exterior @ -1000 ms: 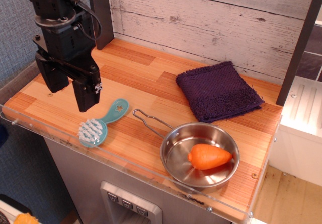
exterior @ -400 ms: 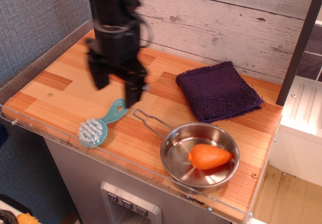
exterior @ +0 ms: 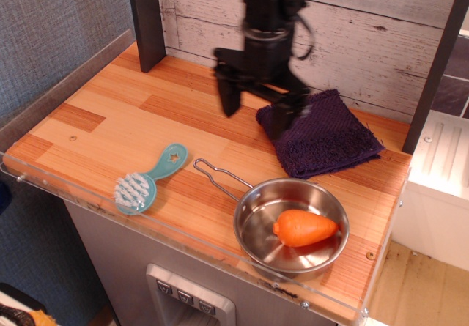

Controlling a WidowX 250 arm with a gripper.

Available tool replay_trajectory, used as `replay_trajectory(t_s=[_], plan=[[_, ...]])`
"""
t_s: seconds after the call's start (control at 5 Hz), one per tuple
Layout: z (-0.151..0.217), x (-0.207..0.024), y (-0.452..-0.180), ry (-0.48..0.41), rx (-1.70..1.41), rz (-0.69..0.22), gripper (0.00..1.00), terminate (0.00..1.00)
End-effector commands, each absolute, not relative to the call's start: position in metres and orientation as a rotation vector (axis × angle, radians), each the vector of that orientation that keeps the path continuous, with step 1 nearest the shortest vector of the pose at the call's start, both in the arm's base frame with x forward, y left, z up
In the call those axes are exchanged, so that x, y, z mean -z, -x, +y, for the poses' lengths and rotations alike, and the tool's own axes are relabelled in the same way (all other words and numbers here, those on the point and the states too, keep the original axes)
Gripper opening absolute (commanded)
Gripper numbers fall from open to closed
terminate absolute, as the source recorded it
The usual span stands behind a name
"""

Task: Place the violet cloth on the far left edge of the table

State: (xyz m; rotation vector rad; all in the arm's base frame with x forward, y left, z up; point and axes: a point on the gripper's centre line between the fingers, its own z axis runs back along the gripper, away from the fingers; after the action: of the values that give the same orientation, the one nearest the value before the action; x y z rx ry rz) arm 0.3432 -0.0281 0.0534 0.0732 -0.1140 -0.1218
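The violet cloth (exterior: 326, 135) lies flat on the right rear part of the wooden table (exterior: 110, 121), close to the whitewashed backboard. My black gripper (exterior: 259, 110) hangs open and empty just above the cloth's left edge. One finger (exterior: 227, 95) is over bare wood. The other finger (exterior: 288, 117) is at the cloth's left edge. The arm covers part of the cloth's left side. I cannot tell if a fingertip touches the cloth.
A steel pan (exterior: 293, 227) with an orange carrot (exterior: 304, 228) sits at the front right, its wire handle pointing left. A teal brush (exterior: 149, 179) lies at the front centre. A dark post (exterior: 146, 18) stands at the back left. A clear acrylic rim (exterior: 183, 242) lines the front edge.
My gripper has swept from the front left of the table, past the brush, to the right and back. It now hangs at the cloth's left edge. Nothing else has moved.
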Motion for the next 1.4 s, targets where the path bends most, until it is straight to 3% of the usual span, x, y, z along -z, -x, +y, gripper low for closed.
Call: replay_trajectory(t_s=[0.0, 0.4, 1.0, 1.2], plan=[[-0.055, -0.068, -0.373, -0.017, 0.064, -0.221, 1.0, 0.0], [-0.07, -0.054, -0.377, -0.017, 0.104, -0.213, 1.0, 0.0], [-0.054, 0.009, -0.372, -0.117, 0.14, -0.099, 1.0, 0.0], [-0.038, 0.012, -0.371, -0.13, 0.095, -0.075, 1.0, 0.0]])
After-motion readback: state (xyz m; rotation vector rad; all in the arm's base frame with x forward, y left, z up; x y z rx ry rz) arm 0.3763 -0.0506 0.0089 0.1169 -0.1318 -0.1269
